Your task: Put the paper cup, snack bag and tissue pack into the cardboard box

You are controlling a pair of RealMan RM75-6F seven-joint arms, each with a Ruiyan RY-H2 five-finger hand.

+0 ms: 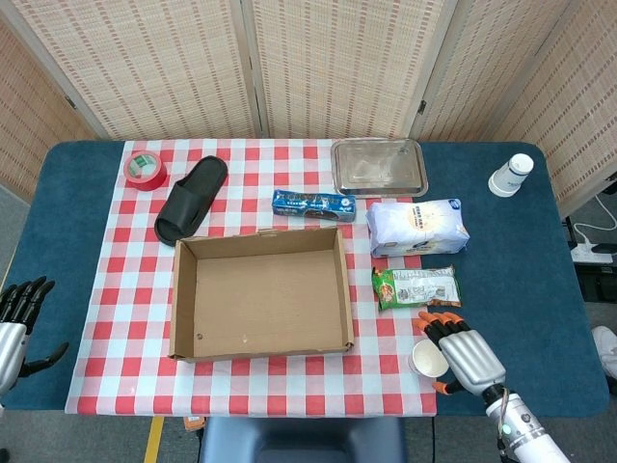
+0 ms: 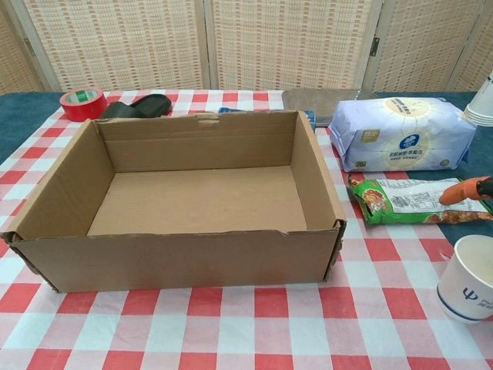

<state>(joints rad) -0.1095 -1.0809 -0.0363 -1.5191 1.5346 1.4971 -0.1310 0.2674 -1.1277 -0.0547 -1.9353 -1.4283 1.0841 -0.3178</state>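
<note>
Snack bag lies between tissue pack and paper cup.

Backdrop: woven-reed folding screen, pale tan panels in light frames. Tabletop: dark blue covering, overlaid by red-and-white checked cloth. Floor: grey, with white power strip at right. Lighting was even

head view: high above the near table edge, facing steeply down, far, whole blue table | chest view: low, near, facing forward and tilted down | shared: open brown cardboard box, white-blue plastic tissue pack
</note>
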